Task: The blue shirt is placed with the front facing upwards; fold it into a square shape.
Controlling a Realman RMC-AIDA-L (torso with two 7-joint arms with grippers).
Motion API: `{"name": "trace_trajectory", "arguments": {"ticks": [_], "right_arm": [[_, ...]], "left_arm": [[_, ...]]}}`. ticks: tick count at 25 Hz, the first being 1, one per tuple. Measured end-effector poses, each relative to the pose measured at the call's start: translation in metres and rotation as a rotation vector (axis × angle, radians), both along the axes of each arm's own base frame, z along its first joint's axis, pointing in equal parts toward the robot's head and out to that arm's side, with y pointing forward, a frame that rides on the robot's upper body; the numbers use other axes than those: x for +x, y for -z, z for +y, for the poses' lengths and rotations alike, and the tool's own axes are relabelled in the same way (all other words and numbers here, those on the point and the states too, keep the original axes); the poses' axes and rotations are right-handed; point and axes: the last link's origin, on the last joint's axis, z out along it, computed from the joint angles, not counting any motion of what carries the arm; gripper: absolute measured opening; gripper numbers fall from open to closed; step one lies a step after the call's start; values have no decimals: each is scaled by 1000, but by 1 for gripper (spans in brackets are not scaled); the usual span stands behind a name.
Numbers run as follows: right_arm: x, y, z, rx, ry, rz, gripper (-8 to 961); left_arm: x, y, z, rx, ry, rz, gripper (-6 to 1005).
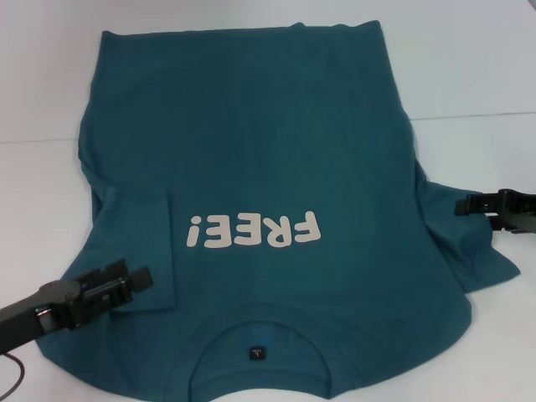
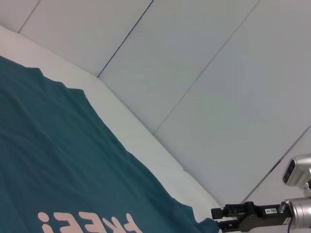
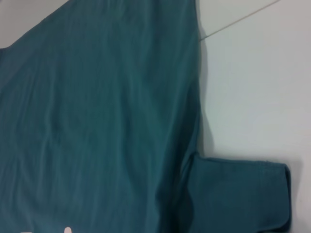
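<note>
The blue shirt (image 1: 268, 151) lies spread flat on the white table (image 1: 469, 75), front up. Its cream "FREE!" lettering (image 1: 254, 230) is upside down to me and its collar (image 1: 255, 352) is nearest me. The left sleeve (image 1: 138, 243) is folded inward onto the body, while the right sleeve (image 1: 469, 260) still lies spread out. My left gripper (image 1: 134, 276) hovers open over the folded sleeve's near edge, holding nothing. My right gripper (image 1: 473, 211) is open just above the right sleeve, at the shirt's right side. The left wrist view shows the shirt (image 2: 48, 160) and the right gripper (image 2: 221, 218). The right wrist view shows the shirt (image 3: 97, 121) and its right sleeve (image 3: 238, 194).
Bare white table surrounds the shirt on the left, right and far sides, crossed by a thin seam (image 1: 469, 115). Pale wall panels (image 2: 204, 73) rise beyond the table's far edge.
</note>
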Motion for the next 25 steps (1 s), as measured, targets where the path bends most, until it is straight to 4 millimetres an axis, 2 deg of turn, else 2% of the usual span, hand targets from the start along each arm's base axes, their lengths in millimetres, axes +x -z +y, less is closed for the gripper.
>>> {"name": "trace_trajectory", "arguments": {"ticks": [25], "right_arm": [[-4, 9, 1, -19, -25, -12, 612]], "left_arm": [[0, 2, 1, 1, -4, 2, 816]]}}
